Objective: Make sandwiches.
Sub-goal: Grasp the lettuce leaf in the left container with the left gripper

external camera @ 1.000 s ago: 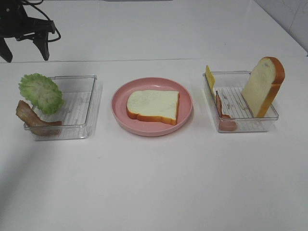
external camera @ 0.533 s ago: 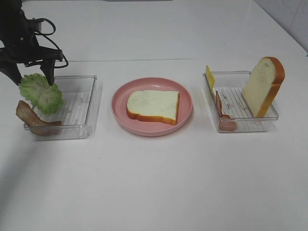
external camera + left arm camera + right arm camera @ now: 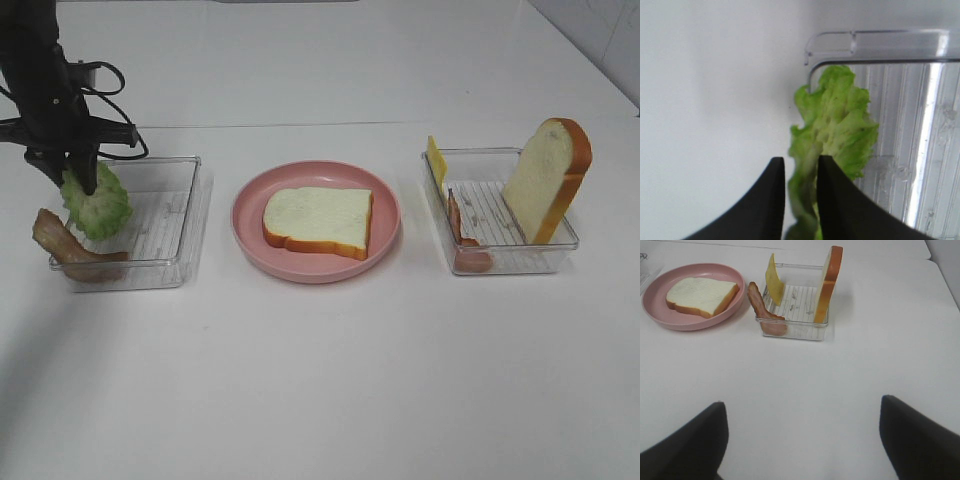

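Two tools shown. Left tool point(image 3: 78, 183) pinched narrow on the upper edge of the lettuce point(image 3: 100, 208), leaf standing at the outer rim of the left tray point(image 3: 185, 215), just above a bacon strip point(image 3: 60, 245). Right tool point(image 3: 801, 402) wide, empty, over bare desk point(image 3: 800, 365). Sandwich so far: one bread slice point(image 3: 318, 220) on the pink plate point(image 3: 250, 240). Lift straight up, clear of the tray wall, with a firm pinch; then lay flat on the bread.

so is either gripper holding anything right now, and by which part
The left gripper pinches the lettuce by its ruffled edge, at the clear tray's corner. The right gripper is open and holds nothing.
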